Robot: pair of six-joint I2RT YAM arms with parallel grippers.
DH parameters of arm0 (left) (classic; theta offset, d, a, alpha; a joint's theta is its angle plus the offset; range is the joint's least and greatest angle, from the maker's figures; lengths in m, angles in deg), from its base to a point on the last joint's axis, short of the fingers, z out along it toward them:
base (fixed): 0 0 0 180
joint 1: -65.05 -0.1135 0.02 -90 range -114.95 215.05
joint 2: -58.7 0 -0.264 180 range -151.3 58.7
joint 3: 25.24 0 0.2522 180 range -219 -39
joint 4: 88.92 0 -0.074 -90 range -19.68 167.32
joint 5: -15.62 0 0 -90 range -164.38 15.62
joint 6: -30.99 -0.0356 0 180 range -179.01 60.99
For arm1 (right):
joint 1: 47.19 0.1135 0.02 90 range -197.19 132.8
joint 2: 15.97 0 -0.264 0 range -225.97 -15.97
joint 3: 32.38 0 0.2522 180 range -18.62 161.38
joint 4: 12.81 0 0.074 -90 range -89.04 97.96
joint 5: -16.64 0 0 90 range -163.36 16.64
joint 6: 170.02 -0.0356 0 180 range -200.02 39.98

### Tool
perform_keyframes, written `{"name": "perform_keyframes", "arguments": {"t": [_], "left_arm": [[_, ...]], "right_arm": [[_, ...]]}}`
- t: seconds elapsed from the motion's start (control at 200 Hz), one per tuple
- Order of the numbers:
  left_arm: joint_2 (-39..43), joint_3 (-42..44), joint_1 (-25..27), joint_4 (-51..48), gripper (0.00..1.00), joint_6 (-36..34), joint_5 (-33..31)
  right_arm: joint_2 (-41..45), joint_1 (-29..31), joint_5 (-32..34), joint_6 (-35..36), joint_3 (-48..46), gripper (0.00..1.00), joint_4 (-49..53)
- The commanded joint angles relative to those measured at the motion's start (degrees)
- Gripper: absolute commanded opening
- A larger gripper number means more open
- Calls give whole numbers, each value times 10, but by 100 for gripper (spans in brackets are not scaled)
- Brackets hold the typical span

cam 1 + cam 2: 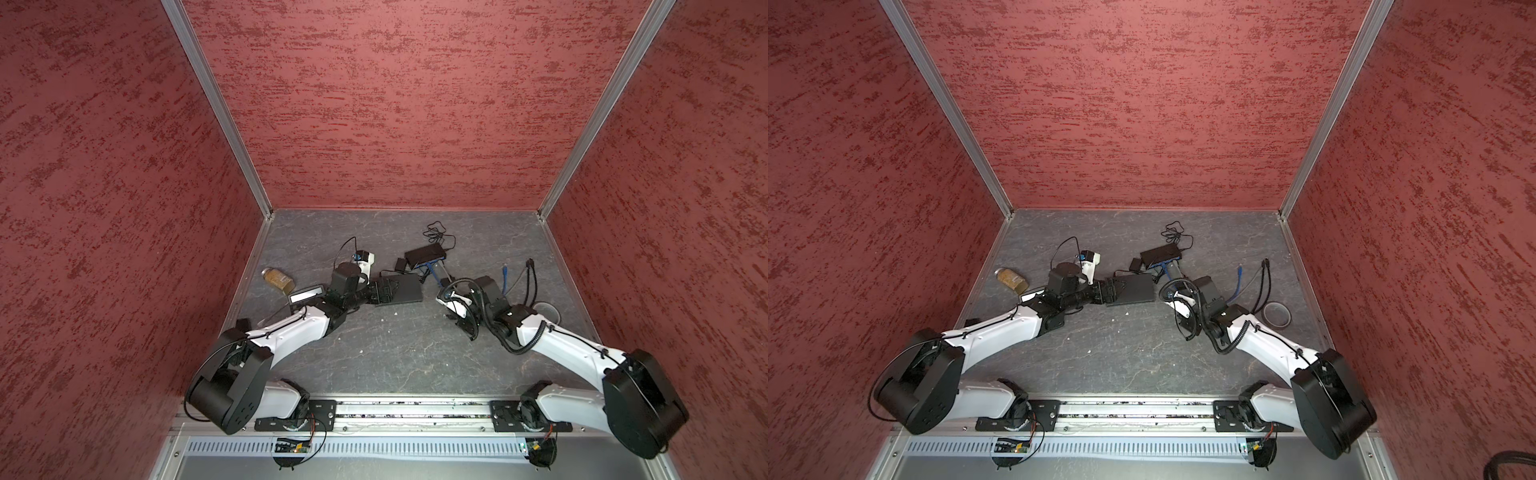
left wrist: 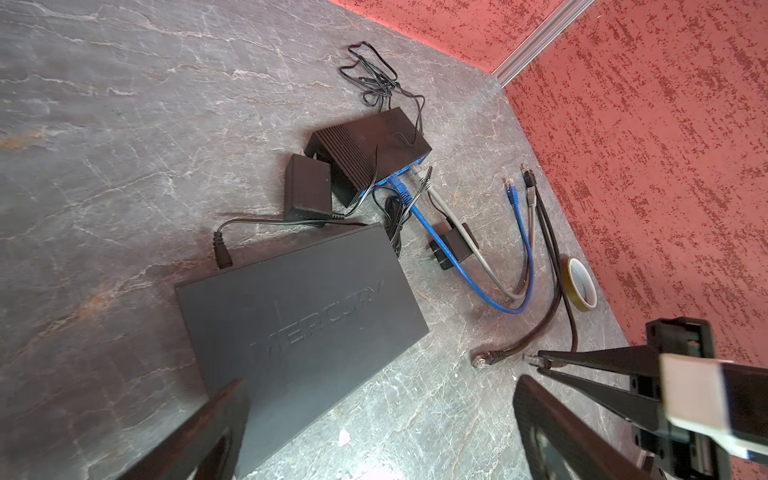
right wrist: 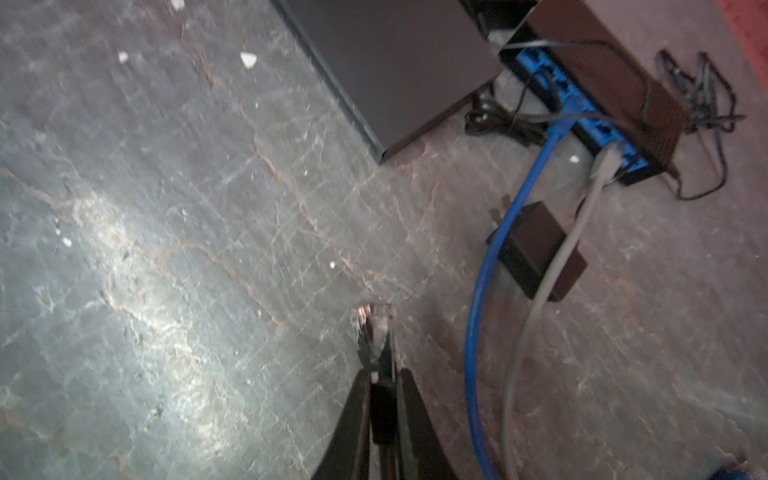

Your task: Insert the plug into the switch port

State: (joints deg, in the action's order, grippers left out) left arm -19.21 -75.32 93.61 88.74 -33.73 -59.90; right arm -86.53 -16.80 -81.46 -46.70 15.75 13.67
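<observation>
Jaws of our right gripper (image 3: 376, 361) clamp the plug (image 3: 375, 328), right of centre in both top views, apart from the switch (image 3: 602, 83); our left gripper's (image 2: 380, 384) 2 jaws gape.

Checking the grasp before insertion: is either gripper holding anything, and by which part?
The right gripper is shut on the plug, pinching its rear end, tip sticking out. The left gripper is open, holding nothing.
</observation>
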Motion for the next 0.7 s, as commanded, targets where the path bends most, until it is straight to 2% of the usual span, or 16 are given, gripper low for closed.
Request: {"name": "perform_keyframes", "arguments": {"t": [0.0,0.346,0.491,0.591,0.696], "left_arm": [[4,5,-3,-3,100,4,-7],[13,6,-3,-22,100,1,-24],[19,8,-4,-32,99,-3,-36],[22,7,-4,-37,100,-4,-43],[23,7,-5,-42,100,-6,-45]], "right_arm": [[-5,17,-9,-26,-14,14,-75],[-120,99,67,-42,1,16,-139],[-169,130,103,-45,21,17,-123],[-177,136,100,-47,25,23,-107],[-166,137,71,-43,24,37,-88]]}}
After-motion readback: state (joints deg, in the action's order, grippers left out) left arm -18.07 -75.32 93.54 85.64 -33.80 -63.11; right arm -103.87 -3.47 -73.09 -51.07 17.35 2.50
